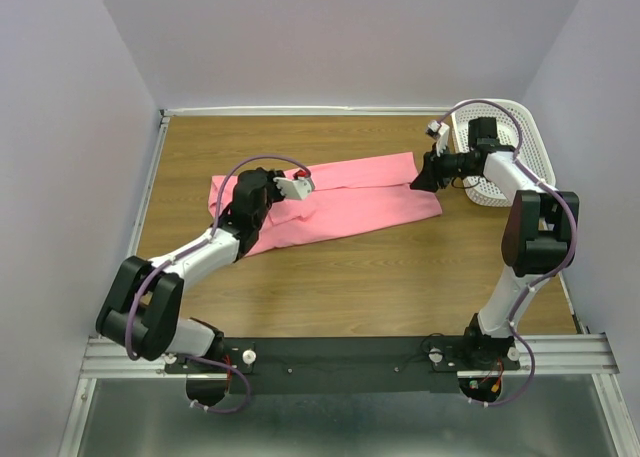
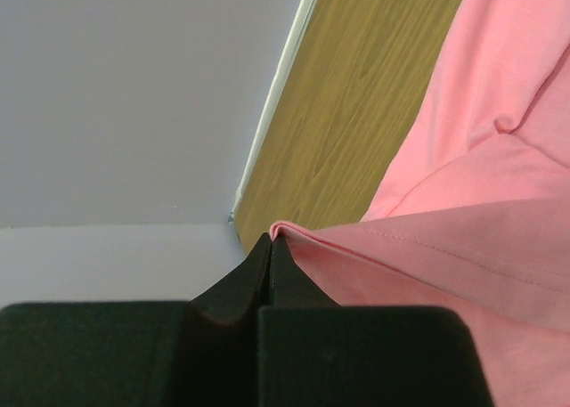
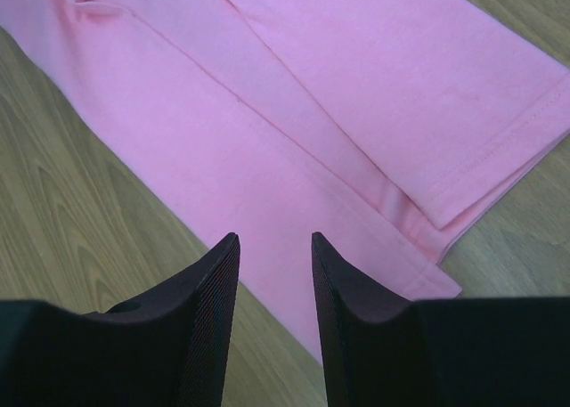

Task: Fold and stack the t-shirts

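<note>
The left gripper [image 2: 270, 240] is clamped on an edge fold of the salmon-pink t-shirt [image 1: 350, 205], which is laid along the wooden surface [image 1: 360, 277]; the right gripper [image 3: 274, 242] is held parted above its other end.

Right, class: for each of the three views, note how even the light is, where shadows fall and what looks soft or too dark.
Top external: soft, even light, no glare, only faint shadows on the table; the t-shirt is sharp. Left wrist: the left gripper is almost featureless black, the hem stitching crisp. Right wrist: the right gripper is too dark to show any ribbing; cloth evenly lit.
</note>
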You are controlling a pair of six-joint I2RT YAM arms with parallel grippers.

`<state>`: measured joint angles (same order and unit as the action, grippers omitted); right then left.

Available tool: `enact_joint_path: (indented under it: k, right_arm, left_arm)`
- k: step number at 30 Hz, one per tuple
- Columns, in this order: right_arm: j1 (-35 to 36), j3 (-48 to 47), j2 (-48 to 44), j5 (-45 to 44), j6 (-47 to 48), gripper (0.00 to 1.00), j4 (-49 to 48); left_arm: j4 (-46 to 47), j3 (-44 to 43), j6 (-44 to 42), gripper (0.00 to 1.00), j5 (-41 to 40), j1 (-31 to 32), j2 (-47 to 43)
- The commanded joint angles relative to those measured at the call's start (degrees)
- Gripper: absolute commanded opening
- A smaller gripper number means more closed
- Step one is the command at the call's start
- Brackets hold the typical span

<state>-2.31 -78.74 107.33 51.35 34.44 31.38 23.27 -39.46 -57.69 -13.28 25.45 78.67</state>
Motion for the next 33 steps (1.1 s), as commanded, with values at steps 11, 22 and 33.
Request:
enact_joint_path:
  k: [11, 22, 33]
  right_arm:
    - [0.5, 0.4, -1.7, 1.1, 0.5, 0.46, 0.4]
    - [0.8, 0.3, -1.6, 0.5, 0.7, 0.46, 0.7]
    - [2.2, 0.1, -1.6, -1.2, 1.1, 0.46, 1.0]
  left_arm:
    - [2.3, -3.7, -2.0, 0.00, 2.6, -0.3, 4.4]
    - [2.5, -5.4, -2.8, 0.00, 2.7, -0.4, 7.1]
    - [-1.8, -13.1, 4.5, 0.08, -1.6, -1.3, 14.1]
